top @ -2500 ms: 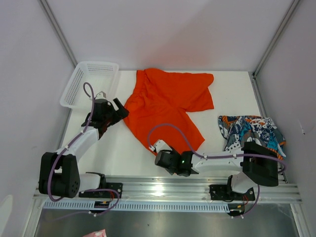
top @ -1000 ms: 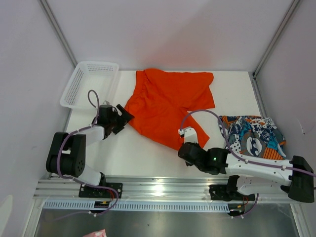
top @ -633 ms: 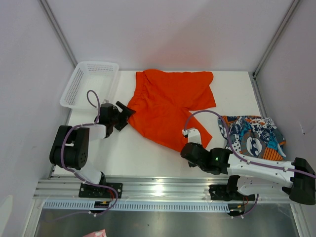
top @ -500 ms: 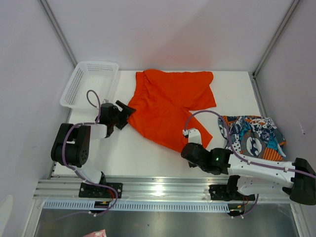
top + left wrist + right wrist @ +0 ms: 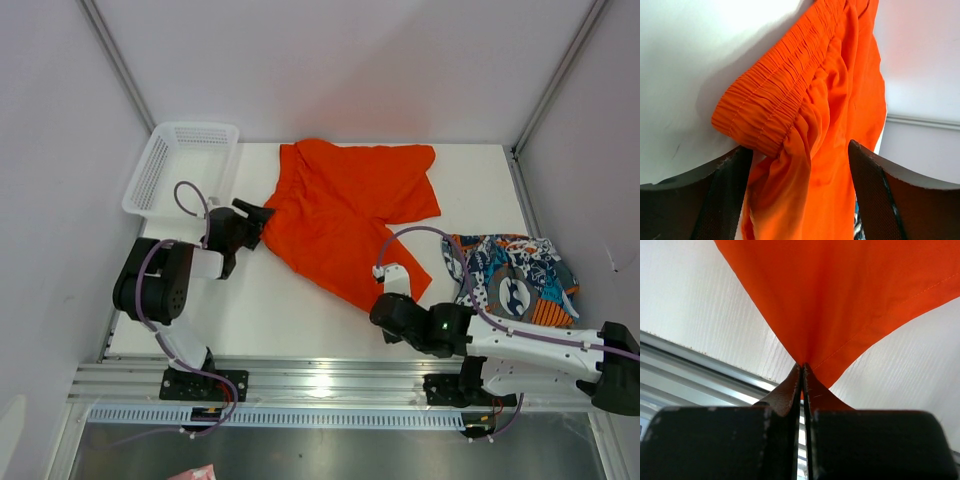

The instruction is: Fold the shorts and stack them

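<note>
Right wrist: right claw (image 5: 802, 367) pinching orange shorts (image 5: 840, 290) hem; left wrist: left claw (image 5: 799, 146) spread (bases cropped).

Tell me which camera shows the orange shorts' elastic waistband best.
Left wrist: the gathered waistband fills the frame, just ahead of the open left pincer. The top view shows the whole orange shorts, the waistband small. The right wrist shows only a hem corner pinched in the right pincer.

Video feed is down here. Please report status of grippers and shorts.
Left gripper jaws open astride orange shorts waistband. Right gripper jaws shut on its hem corner. Printed shorts apart, right. Basket not in the way.
</note>
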Available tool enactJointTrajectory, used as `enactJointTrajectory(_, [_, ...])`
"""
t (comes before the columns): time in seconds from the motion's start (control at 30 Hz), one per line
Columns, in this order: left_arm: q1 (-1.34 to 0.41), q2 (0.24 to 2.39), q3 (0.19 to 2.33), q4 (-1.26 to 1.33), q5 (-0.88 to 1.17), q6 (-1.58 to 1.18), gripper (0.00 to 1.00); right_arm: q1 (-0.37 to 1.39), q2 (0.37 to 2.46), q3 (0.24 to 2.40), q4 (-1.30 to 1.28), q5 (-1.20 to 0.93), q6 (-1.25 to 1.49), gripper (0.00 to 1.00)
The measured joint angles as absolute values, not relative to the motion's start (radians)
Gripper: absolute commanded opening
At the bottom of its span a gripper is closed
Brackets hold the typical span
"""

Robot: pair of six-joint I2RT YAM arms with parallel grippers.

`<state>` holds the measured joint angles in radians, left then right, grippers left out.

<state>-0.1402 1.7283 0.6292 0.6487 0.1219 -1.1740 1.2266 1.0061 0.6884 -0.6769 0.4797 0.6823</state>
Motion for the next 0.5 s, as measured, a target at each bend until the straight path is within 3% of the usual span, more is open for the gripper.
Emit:
enactJointTrajectory(0.2, [-0.155,1.747,0.632,0.670,0.048,-1.146,0.78,1.294,0.981,0.687,-0.715,0.480,0.727,0.00])
enactJointTrajectory(0.33, [-0.172,1.745,0.632,0.651,-0.022,-1.093,0.65,1.346,0.978,0.687,-0.745,0.481,0.757,0.00])
enactJointTrajectory(0.5, [-0.181,1.713,0.631,0.618,-0.083,-1.029,0.64,1.385,0.987,0.687,-0.761,0.482,0.786,0.00])
